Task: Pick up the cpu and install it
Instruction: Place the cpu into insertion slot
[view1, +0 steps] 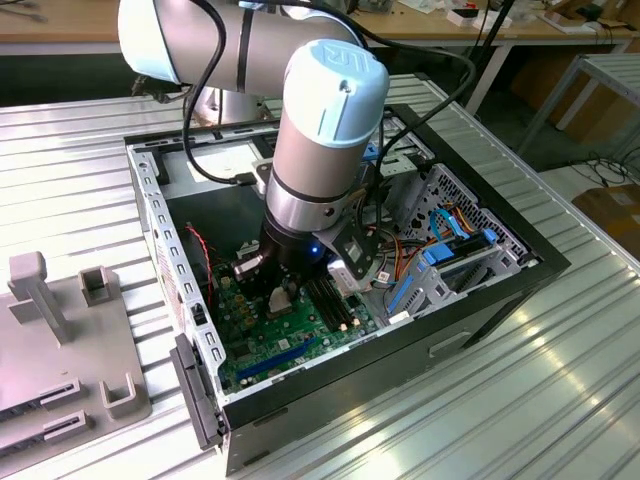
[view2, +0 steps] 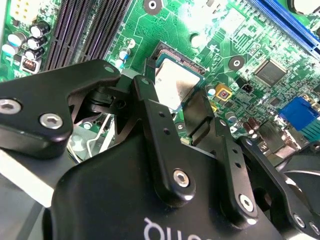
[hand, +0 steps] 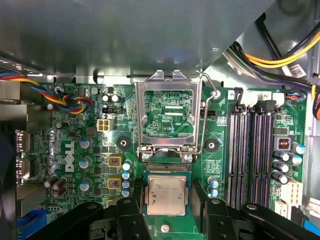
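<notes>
At the middle of a green motherboard, a square silver-lidded cpu is held just above its dark socket in both wrist views. The black two-finger gripper straddles it with the fingers parted, one on each side of the chip and gripping its edges, so the cpu is clamped. In the second wrist view the cpu shows between the two black finger links of the gripper. Just beside the socket, the bare-metal load plate is swung open and flat against the board, its wire lever released alongside. Four black memory slots run parallel near one side of the socket; a bundle of coloured wires curls near the opposite edge of the board, and a long blue expansion slot lies toward another edge. In the exterior view the grey-and-blue robot arm reaches straight down into an open black computer case lying on its side on a ribbed metal table. A grey moulded fixture rests on the table, well apart, at the exterior view's left.
</notes>
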